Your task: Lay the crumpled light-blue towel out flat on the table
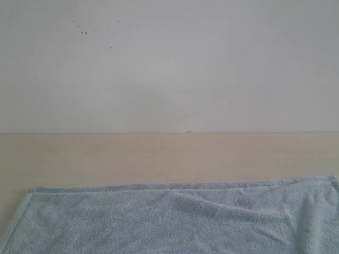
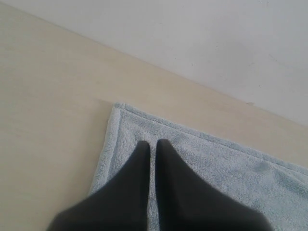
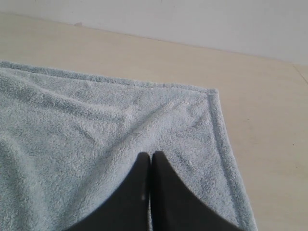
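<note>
The pale light-blue towel [image 1: 175, 222] lies spread across the near part of the beige table [image 1: 159, 159], with its far hem straight and a few soft ridges right of centre. Neither gripper shows in the exterior view. In the left wrist view my left gripper [image 2: 153, 143] hovers over the towel [image 2: 216, 163] close to one hemmed corner. Its black fingers stand almost together with only a thin slit and hold nothing. In the right wrist view my right gripper [image 3: 150, 155] is shut over the towel [image 3: 86, 125] near the opposite corner, with no cloth between the fingers.
A plain white wall [image 1: 169, 63] rises behind the table's far edge. Bare tabletop [image 2: 48, 106] lies beside the towel's corner in the left wrist view, and bare tabletop [image 3: 269, 106] flanks the other corner in the right wrist view.
</note>
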You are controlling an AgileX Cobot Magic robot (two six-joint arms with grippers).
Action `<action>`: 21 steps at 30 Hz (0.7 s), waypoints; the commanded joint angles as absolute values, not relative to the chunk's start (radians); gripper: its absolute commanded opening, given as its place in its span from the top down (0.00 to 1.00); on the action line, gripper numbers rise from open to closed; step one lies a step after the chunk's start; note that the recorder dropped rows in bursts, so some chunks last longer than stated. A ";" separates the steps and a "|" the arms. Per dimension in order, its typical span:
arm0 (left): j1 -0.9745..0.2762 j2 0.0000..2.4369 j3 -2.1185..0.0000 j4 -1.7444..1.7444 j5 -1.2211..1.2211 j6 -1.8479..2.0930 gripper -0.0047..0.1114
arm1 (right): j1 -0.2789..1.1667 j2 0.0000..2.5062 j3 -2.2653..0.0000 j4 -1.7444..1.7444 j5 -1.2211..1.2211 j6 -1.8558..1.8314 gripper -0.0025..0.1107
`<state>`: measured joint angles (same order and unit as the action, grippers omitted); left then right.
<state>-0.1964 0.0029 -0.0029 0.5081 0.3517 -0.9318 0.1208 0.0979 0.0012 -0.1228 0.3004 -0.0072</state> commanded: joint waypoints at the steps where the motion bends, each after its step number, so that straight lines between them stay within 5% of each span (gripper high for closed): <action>1: -0.199 0.000 0.000 0.518 0.355 -0.938 0.93 | 0.117 0.090 0.000 -0.120 0.296 -0.007 0.98; 21: -0.219 0.000 0.000 0.520 0.342 -0.938 0.93 | 0.117 0.090 0.000 -0.120 0.296 -0.007 0.98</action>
<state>-0.2106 0.0029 -0.0029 0.5131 0.3478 -0.9318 0.1208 0.0979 0.0012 -0.1228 0.3004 -0.0072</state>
